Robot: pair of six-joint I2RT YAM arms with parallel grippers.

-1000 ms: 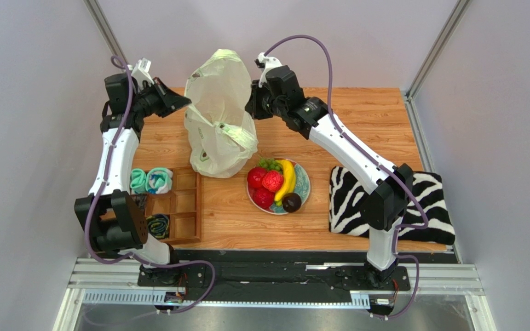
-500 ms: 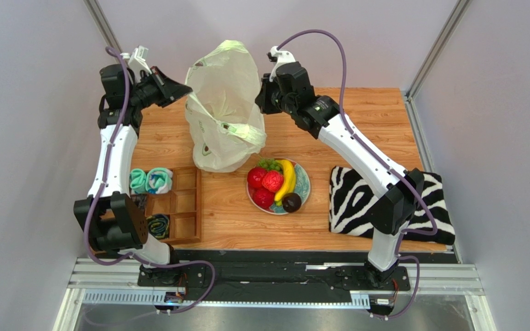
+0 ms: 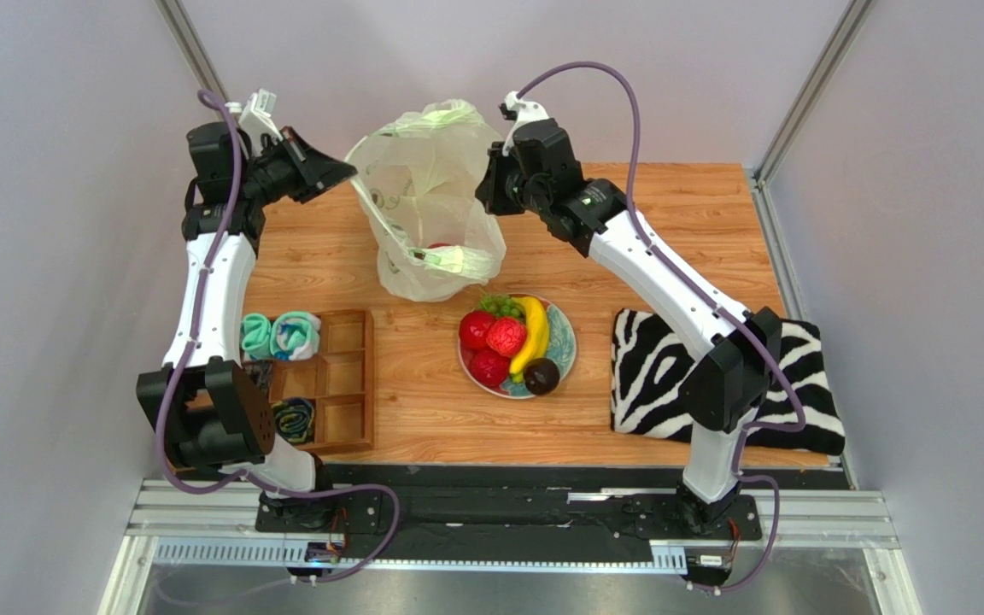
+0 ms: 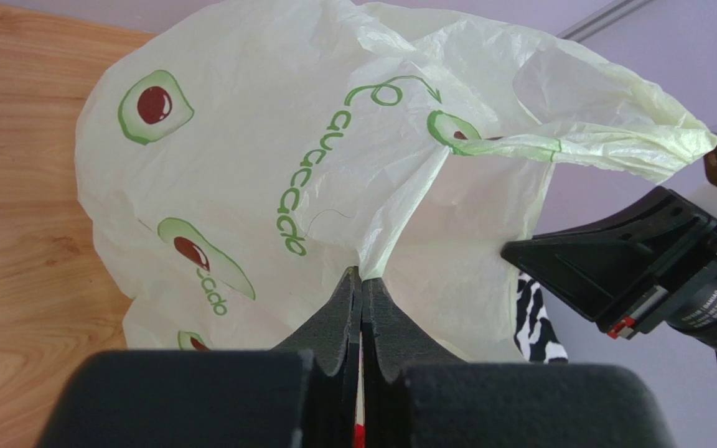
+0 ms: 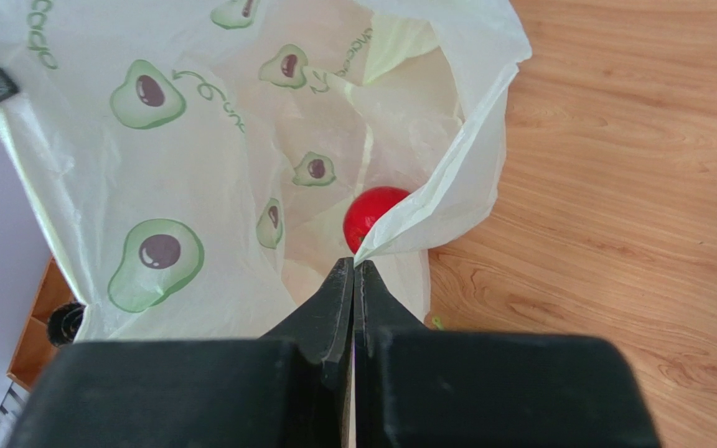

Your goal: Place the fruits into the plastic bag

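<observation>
Wooden table [image 3: 664,218] from above: plastic bag [image 3: 433,205] stretched between both arms, plate [image 3: 565,341] nearby holds banana [image 3: 536,333], red fruits [image 3: 491,341], grapes [image 3: 500,306], dark fruit [image 3: 541,376]. Left wrist: left gripper [image 4: 360,280] clamped on bag film. Right wrist: right gripper [image 5: 353,271] pinches the rim; one red fruit [image 5: 376,213] lies inside.

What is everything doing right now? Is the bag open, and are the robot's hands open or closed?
Crinkly pale yellow-green plastic bag: held up, mouth spread open.
Left gripper: shut on the bag's edge.
Right gripper: shut on the bag's opposite edge.
One red round fruit: inside the bag.
Yellow banana: on the red-and-teal plate, not bagged.
Zebra-striped cloth: lying flat.
</observation>
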